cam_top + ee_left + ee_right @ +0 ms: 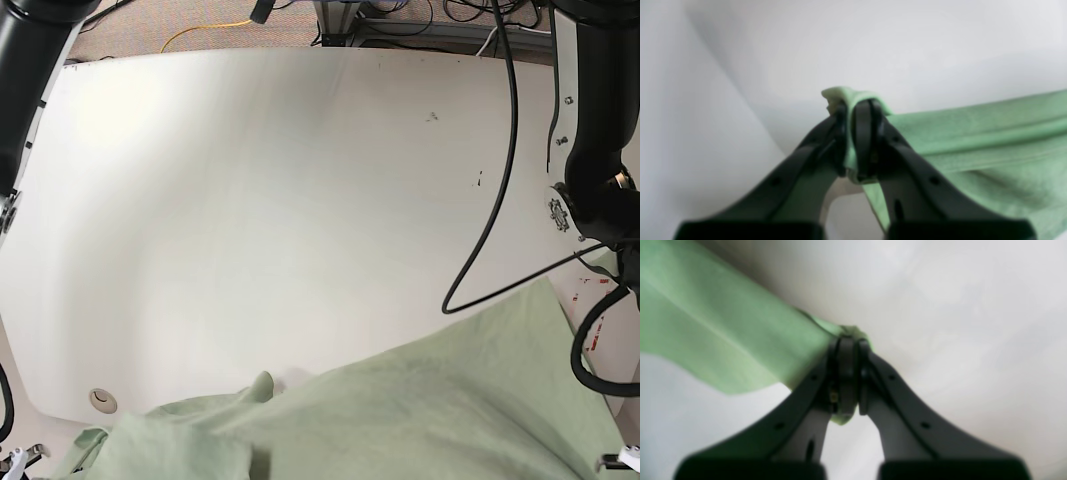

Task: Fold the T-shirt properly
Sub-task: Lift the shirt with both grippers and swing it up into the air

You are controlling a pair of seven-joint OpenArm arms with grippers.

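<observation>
Shirt: I see one sage-green shirt (420,410), held up above the counter between the two grippers, along the bottom of the base view and spilling toward the camera; a small peak of cloth stands up near the middle of its far edge.
Left gripper (850,140): on my left wrist feed the jaws are clamped on a fold of the shirt (973,140); a nub of cloth pokes out past the tips and the rest stretches off to the right of the picture in long creases.
Right gripper (851,376): jaws pressed together on a corner of the shirt (723,340), with the cloth running up and to the left of the picture as a taut band (both wrist feeds are soft, so I can't make out the hem).
Counter edges: the far edge curves along the top of the base view, with carpet and cables beyond it; the left edge rounds down to a near-left corner that carries a small round fitting (100,399).
Open room: most of the white counter beyond the shirt is bare, from the cloth's far edge up to the far rim.
Arms: two, dark, one at each side of the base view; a black cable (500,200) hangs from the one on that view's right and loops over the counter.
Count: one shirt, two grippers, one counter.
Writing: none I can read; a few small dark specks mark the counter toward the far right.
</observation>
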